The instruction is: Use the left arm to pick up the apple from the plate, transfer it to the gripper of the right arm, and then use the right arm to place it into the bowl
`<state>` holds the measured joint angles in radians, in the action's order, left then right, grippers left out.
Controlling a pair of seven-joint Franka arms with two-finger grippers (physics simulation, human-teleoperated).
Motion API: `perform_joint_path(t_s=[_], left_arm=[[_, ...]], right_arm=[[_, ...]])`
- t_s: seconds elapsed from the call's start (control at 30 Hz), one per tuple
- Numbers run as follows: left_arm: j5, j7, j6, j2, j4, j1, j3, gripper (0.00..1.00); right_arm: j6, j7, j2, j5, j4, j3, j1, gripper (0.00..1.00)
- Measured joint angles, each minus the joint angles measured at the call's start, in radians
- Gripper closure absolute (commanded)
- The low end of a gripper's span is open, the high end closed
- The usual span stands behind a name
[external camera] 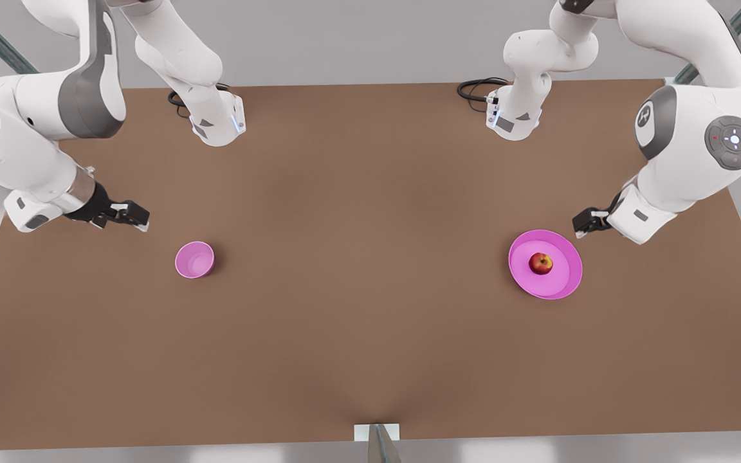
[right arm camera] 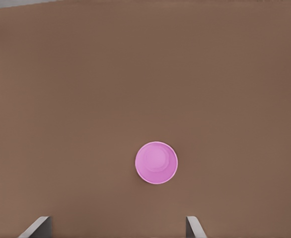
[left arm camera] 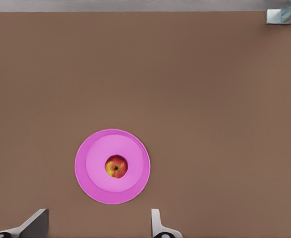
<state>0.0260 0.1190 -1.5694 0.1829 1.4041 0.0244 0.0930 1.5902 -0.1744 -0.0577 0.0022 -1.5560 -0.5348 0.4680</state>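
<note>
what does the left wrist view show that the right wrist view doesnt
The left wrist view shows the apple resting in the middle of the plate, with the left pincer open and apart from both.

The right wrist view instead shows the bowl, with nothing in it, and the right pincer open and apart from it.

Both show the brown table beneath and two spread fingertips at the picture's edge, with neither pincer holding anything.

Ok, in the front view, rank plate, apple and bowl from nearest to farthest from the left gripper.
From the left gripper, open at the front view's right:
1. plate, rim right beside it
2. apple, at the plate's centre
3. bowl, far across, near the right gripper
</note>
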Motion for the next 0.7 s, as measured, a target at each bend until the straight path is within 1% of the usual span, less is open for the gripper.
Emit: perform_joint_path(t_s=[0.07,0.17,0.23,0.33,0.43,0.5,0.7], left_arm=[[-0.001,0.002,-0.014,0.002,0.036,0.001,0.0,0.0],[-0.005,0.005,-0.111,-0.063,0.284,0.005,0.0,0.0],[-0.007,0.006,-0.226,-0.084,0.476,0.003,-0.001,0.0],[-0.01,0.009,-0.417,-0.067,0.654,-0.017,-0.002,0.0],[-0.011,0.011,-0.582,0.005,0.706,-0.05,-0.003,0.0],[-0.011,0.011,-0.66,0.024,0.72,-0.052,-0.003,0.0],[-0.011,0.011,-0.791,0.059,0.738,-0.055,-0.003,0.0]], right_arm=[[0.004,-0.006,0.0,0.0,0.0,0.0,-0.007,0.0],[0.007,-0.014,0.0,0.0,0.0,0.0,-0.01,0.0],[0.008,-0.019,0.0,0.0,0.0,0.0,-0.007,0.0],[-0.007,-0.012,-0.022,-0.001,0.038,-0.005,-0.003,0.0],[-0.036,0.007,-0.032,-0.001,0.054,-0.041,0.017,0.0],[-0.054,0.022,-0.032,0.0,0.055,-0.064,0.007,0.0],[-0.082,0.058,-0.034,0.001,0.057,-0.074,-0.022,0.0]])
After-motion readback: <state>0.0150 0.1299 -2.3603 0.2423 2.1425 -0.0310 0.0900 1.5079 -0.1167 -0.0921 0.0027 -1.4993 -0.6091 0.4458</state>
